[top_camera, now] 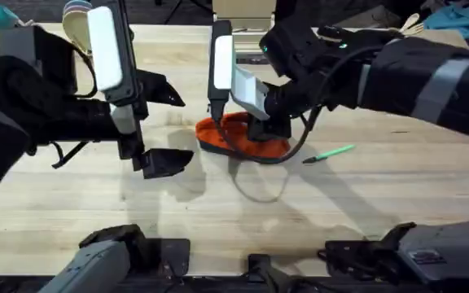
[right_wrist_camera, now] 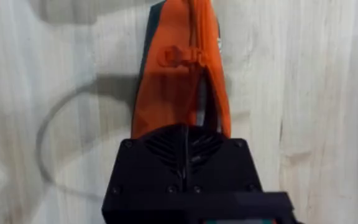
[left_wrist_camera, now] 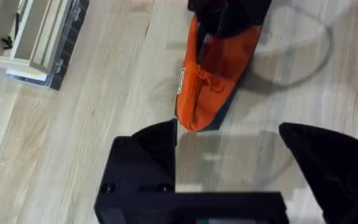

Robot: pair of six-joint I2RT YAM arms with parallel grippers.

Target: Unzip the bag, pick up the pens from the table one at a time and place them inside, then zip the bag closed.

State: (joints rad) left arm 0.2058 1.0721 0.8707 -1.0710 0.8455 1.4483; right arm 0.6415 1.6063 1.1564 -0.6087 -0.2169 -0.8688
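Overhead: bag (top_camera: pixel 238 138) mid-table (top_camera: pixel 381 195), right gripper (top_camera: pixel 259 130) down on it, green pen (top_camera: pixel 330 152) just beside. Left wrist: left gripper (left_wrist_camera: pixel 229 162) spread wide, empty, apparently waiting near bag's end. Right wrist: fingers closed together over zipper (right_wrist_camera: pixel 194 56), seemingly working it; actual grip unclear.

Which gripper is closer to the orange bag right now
Right. The right gripper is down on the bag at its far end; the left gripper hangs open over the table, off the bag's near end.

white organiser (left_wrist_camera: pixel 33 37), middle of table's far edge
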